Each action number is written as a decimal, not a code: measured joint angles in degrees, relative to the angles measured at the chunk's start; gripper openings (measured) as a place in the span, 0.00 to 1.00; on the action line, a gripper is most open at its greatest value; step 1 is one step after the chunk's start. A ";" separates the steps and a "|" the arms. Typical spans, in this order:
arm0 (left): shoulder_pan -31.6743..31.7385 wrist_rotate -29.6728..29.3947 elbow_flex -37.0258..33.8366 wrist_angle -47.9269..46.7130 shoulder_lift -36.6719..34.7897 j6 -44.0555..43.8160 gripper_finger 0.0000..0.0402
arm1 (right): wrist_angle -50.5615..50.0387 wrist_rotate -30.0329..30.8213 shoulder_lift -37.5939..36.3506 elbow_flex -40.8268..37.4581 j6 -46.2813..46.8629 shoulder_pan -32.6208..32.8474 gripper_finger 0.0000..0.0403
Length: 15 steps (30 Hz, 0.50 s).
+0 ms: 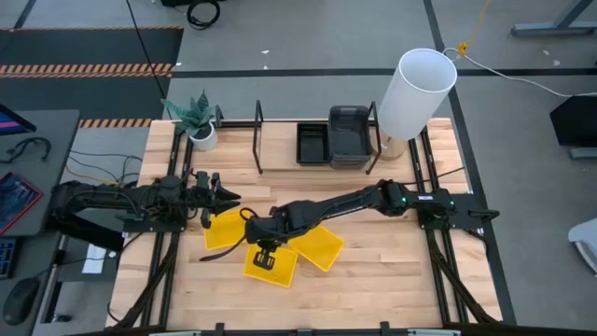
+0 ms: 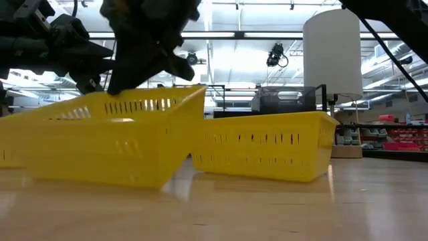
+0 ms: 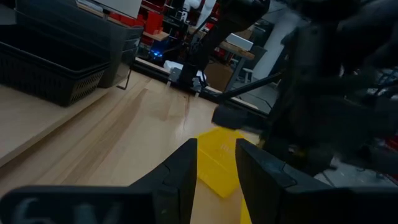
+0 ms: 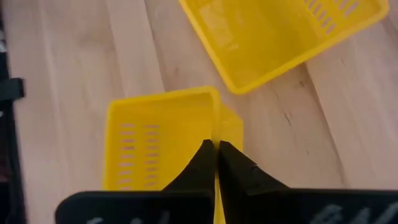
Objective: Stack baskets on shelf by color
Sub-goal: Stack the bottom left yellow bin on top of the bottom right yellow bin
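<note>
Three yellow baskets are at the table's middle: one (image 1: 224, 229) at the left, one (image 1: 320, 247) at the right, one (image 1: 270, 264) nearer. My right gripper (image 1: 264, 245) reaches in from the right and is shut on the near one, which also shows in its wrist view (image 4: 158, 140). In the low view this basket (image 2: 107, 144) looks tilted beside another (image 2: 267, 154). My left gripper (image 1: 222, 196) hovers open just beyond the left basket, touching nothing. A black basket (image 1: 312, 143) and a dark-grey one (image 1: 348, 137) sit on the shelf (image 1: 258, 138). My right gripper pinches the rim of one wall (image 4: 215, 127) of the near yellow basket, one finger inside and one outside. The fingers come from above, pointing down. The basket's bottom is a little off the table (image 2: 157, 186).
A white cylinder (image 1: 417, 91) stands at the far right of the table and a potted plant (image 1: 198, 121) at the far left. Black wire frames run along both side edges. Bare wood lies toward the near edge.
</note>
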 joint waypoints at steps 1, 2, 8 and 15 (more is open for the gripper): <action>0.01 0.00 0.00 0.05 0.00 0.00 0.29 | -0.47 -0.14 -0.23 0.43 0.00 0.03 0.01; 0.00 -0.01 0.00 0.11 -0.01 -0.02 0.29 | -1.25 -0.09 -0.49 0.78 -0.04 0.15 0.01; 0.00 0.00 0.00 0.12 -0.01 0.00 0.29 | -5.00 0.16 -2.46 0.80 0.28 0.21 0.00; 0.02 -0.01 0.00 0.21 -0.01 -0.01 0.29 | -7.41 1.74 -6.01 0.82 0.46 -0.25 0.00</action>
